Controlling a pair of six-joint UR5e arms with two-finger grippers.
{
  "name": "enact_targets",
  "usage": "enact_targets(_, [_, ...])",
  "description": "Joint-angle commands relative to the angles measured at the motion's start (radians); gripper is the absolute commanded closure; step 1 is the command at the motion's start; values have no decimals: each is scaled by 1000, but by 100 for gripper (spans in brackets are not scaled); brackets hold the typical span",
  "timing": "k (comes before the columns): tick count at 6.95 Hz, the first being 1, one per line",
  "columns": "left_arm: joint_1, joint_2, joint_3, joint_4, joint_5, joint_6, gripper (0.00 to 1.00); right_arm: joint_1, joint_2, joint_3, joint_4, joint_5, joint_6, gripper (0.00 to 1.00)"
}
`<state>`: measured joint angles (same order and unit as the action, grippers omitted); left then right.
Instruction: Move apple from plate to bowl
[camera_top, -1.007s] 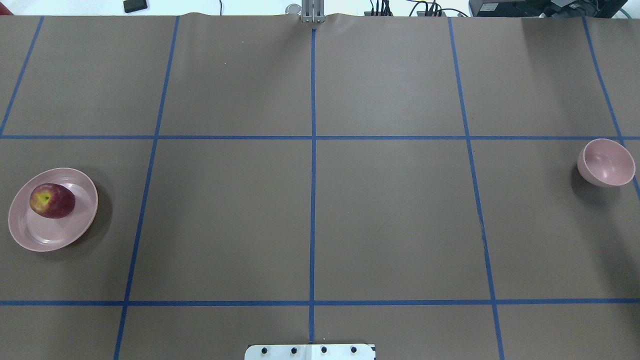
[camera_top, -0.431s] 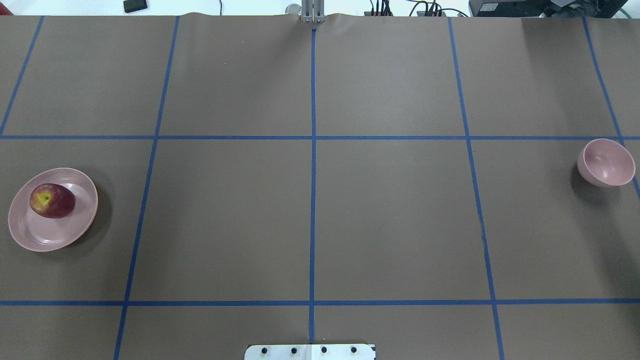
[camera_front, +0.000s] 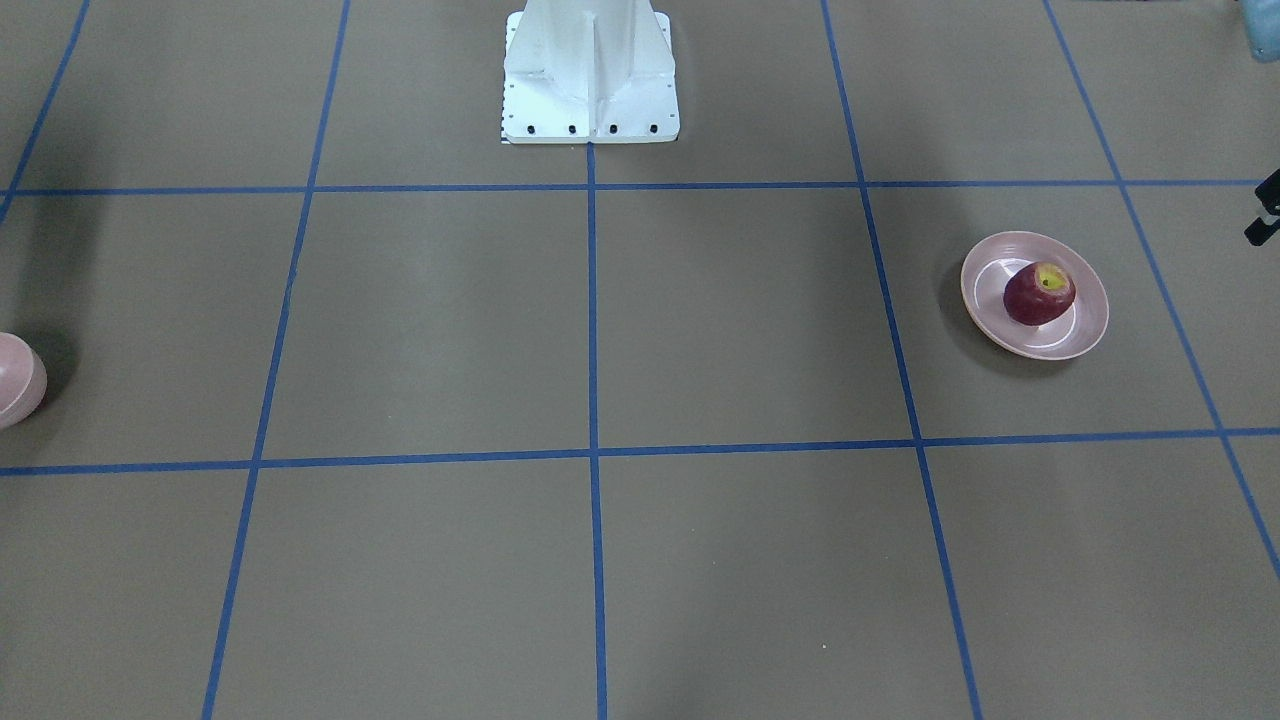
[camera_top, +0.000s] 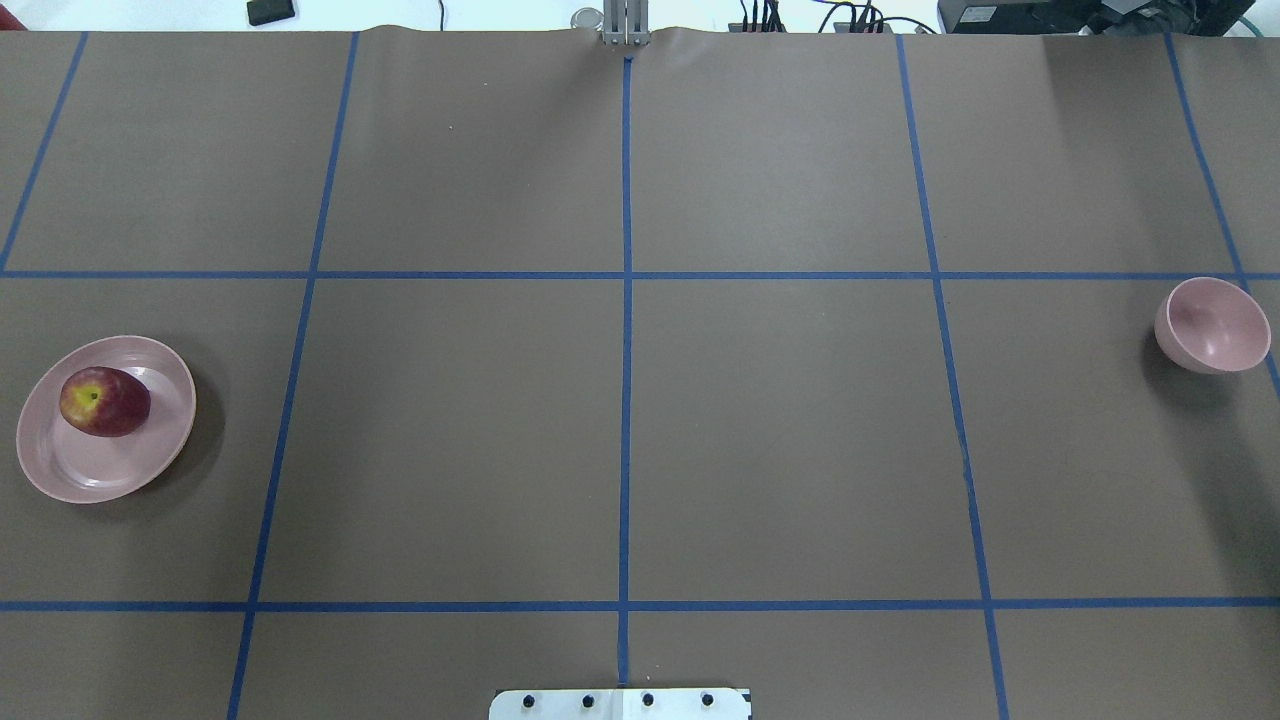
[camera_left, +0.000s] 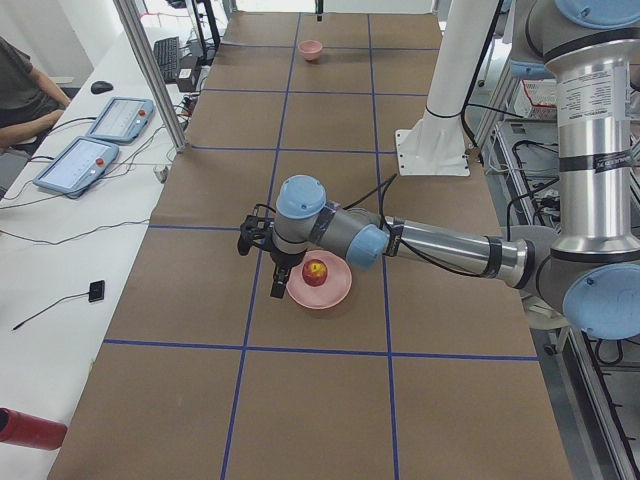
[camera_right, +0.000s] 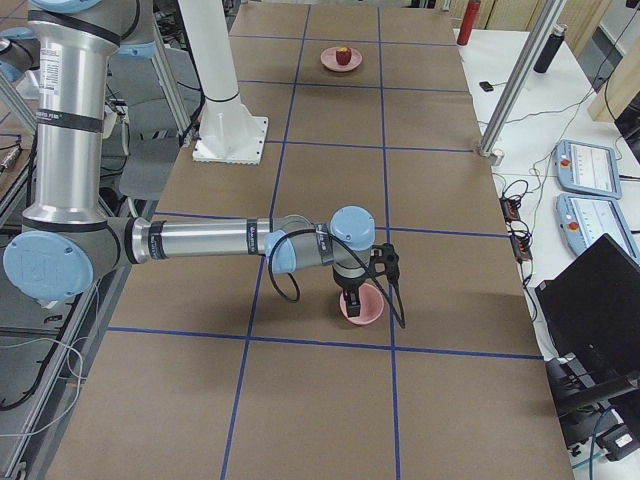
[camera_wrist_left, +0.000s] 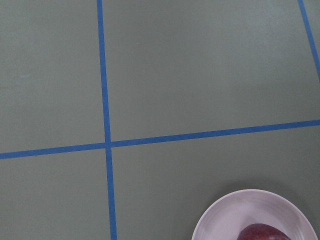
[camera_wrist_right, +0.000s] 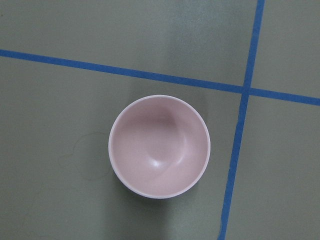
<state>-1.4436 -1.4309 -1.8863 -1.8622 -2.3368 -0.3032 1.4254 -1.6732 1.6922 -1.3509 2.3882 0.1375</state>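
The dark red apple lies on the pink plate at the table's left end. The pink bowl stands empty at the right end. In the exterior left view my left gripper hangs just beside the plate, on its outer side, near the apple. In the exterior right view my right gripper hovers over the bowl. Both are open. The left wrist view shows the plate's rim and the apple's top. The right wrist view looks straight into the bowl.
The white robot pedestal stands at the table's middle, on the robot's side. Blue tape lines grid the brown table. Beyond the far edge are control pendants, an operator and a red bottle.
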Motion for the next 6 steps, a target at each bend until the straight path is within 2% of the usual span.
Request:
enact_targets(1, [2,7,-29,0,-2,-1,2,-36,32,-103,99,-38,88,0])
enact_targets(2, [2,13,-33,0,-3,-1,2,-61,77,-190,158,-41,121,0])
enact_targets(4, [2,15,-40,0,-1,1,2,-152,78,-206,231,-73,229,1])
enact_targets(6, [2,15,-42,0,-1,3,2,-168,87,-282,304,-75,238,2])
